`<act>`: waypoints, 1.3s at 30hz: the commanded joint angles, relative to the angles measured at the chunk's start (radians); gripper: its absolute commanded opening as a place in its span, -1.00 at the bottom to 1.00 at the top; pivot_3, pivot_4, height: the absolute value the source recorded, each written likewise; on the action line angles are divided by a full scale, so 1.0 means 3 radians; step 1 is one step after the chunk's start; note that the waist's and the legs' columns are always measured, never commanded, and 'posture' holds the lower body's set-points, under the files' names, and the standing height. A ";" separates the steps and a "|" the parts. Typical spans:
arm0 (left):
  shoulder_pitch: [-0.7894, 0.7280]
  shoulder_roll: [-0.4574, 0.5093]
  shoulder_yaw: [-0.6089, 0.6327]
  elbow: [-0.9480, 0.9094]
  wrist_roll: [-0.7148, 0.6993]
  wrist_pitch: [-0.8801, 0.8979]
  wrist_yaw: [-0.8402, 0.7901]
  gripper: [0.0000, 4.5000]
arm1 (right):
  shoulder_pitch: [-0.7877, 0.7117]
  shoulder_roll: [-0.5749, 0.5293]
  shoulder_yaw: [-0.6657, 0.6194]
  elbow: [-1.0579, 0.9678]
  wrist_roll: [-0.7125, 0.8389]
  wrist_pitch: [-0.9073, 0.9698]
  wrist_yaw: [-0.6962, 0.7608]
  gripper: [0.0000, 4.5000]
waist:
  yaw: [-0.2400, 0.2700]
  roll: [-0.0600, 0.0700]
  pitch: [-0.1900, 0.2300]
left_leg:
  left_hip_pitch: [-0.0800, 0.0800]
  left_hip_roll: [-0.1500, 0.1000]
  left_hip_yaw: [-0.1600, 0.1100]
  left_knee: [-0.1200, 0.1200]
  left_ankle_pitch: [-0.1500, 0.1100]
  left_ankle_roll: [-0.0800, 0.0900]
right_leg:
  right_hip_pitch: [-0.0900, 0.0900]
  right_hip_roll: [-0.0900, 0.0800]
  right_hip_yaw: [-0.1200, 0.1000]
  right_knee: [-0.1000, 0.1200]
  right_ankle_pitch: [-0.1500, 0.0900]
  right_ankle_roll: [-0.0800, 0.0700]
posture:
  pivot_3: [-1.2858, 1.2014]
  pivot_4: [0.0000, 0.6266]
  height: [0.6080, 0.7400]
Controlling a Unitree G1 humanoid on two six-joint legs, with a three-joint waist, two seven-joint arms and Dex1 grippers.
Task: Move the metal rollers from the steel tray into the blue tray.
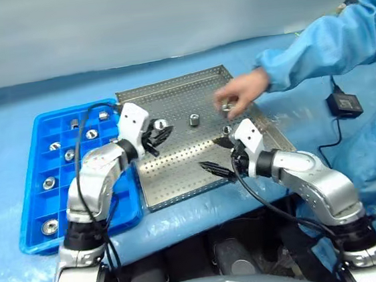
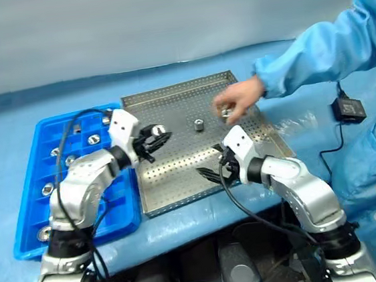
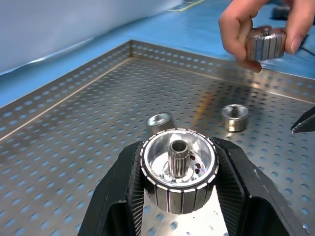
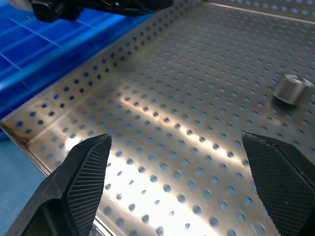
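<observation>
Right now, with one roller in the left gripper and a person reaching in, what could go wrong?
1. A person's hand holds a roller over the steel tray, close to both arms; a sweeping arm could strike it.
2. The left gripper clamps its roller only by the sides, so it might slip out before reaching the blue tray.
3. The open right gripper hovers low above the tray and could knock the loose rollers.

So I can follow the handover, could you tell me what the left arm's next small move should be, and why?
Probably carry the roller sideways to an empty cell of the blue tray. The left pincer is shut on it above the steel tray, close to the blue tray's edge, while a person's hand works the far side.
</observation>
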 commanded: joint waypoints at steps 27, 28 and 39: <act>0.1157 0.0188 0.0700 -0.0971 0.0128 0.0687 0.0935 0.98 | -0.0373 0.0080 0.0150 0.0488 -0.0238 -0.0097 -0.0105 1.00 | 0.0484 -0.0005 0.0001 | -0.0005 -0.0002 0.0000 0.0001 -0.0001 0.0001 | 0.0002 -0.0011 -0.0015 -0.0005 -0.0007 -0.0046 | 0.12 -0.52 1.00; 0.1150 0.0187 0.0695 -0.0976 0.0122 0.0678 0.0935 0.98 | -0.0375 0.0080 0.0147 0.0493 -0.0244 -0.0095 -0.0122 1.00 | 0.0484 -0.0005 0.0001 | -0.0004 -0.0002 0.0000 0.0002 -0.0001 0.0001 | 0.0002 -0.0011 -0.0016 -0.0005 -0.0007 -0.0046 | 0.12 -0.52 1.00; 0.1125 0.0035 0.0485 -0.1222 -0.0465 0.0192 0.0467 0.98 | -0.0582 0.0306 0.0074 0.0836 -0.0551 0.0239 -0.0788 1.00 | 0.0471 -0.0004 0.0001 | -0.0005 -0.0001 0.0002 0.0001 -0.0001 0.0001 | 0.0001 -0.0012 -0.0015 -0.0005 -0.0007 -0.0047 | 0.12 -0.52 1.00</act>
